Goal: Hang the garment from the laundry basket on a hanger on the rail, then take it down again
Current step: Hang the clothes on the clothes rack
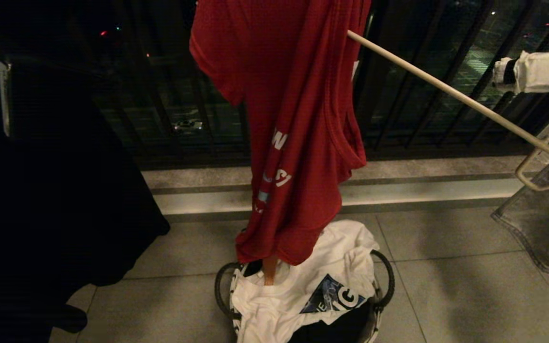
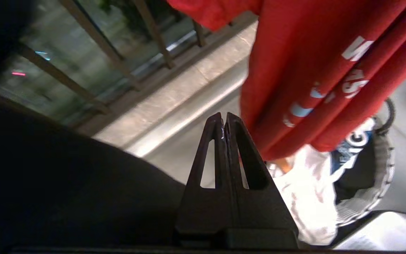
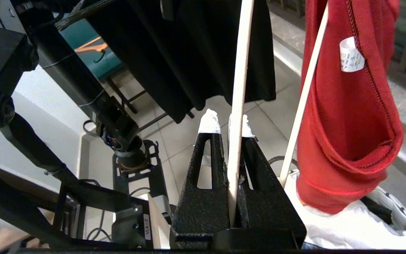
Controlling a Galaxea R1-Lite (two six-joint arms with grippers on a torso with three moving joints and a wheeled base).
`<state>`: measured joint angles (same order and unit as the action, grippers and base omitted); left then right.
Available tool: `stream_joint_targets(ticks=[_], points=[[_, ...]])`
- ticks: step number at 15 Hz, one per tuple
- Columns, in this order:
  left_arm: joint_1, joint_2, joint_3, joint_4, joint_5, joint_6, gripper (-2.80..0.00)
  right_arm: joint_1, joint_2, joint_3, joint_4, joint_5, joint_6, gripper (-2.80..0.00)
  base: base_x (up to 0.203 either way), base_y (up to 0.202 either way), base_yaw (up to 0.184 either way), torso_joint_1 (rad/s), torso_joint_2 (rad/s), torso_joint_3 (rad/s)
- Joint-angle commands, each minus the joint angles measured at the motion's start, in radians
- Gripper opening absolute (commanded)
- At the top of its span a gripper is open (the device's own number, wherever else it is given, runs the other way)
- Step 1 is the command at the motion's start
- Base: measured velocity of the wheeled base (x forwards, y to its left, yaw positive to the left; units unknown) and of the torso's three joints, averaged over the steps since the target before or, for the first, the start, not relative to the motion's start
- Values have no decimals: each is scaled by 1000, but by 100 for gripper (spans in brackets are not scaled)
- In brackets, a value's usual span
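Observation:
The red garment [image 1: 293,119] hangs in folds down the middle, its hem just above the laundry basket [image 1: 388,278]. One end of the cream-white hanger [image 1: 446,90] is inside it; the other arm slants out to the right and runs on past a small hook, out of view. My right gripper [image 1: 496,71], with white-taped tips, is at the right edge. In the right wrist view this gripper [image 3: 227,118] is shut on a hanger [image 3: 240,70] rod, beside the garment [image 3: 344,134]. My left gripper [image 2: 224,116] is shut and empty, to the side of the garment [image 2: 312,70] and above the basket [image 2: 382,169].
A white T-shirt [image 1: 303,290] and a tan wooden piece [image 1: 269,271] lie in the basket. A black garment [image 1: 55,190] fills the left side and grey denim [image 1: 541,224] hangs at the right. A dark railing [image 1: 208,119] and a stone kerb [image 1: 422,190] run behind.

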<state>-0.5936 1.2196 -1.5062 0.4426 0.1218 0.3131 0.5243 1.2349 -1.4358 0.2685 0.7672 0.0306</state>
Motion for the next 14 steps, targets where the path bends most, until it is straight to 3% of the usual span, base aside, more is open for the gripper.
stream_joint_targets(ticks=[1,14], points=[[0,-3,3,2,7,16,-280,0,0,2,0,4,0,-280,0,0,0,0,3,196],[0,-12,18,2,12,47,-280,-1,0,3,-2,3,3,-280,0,0,0,-1,3,202]])
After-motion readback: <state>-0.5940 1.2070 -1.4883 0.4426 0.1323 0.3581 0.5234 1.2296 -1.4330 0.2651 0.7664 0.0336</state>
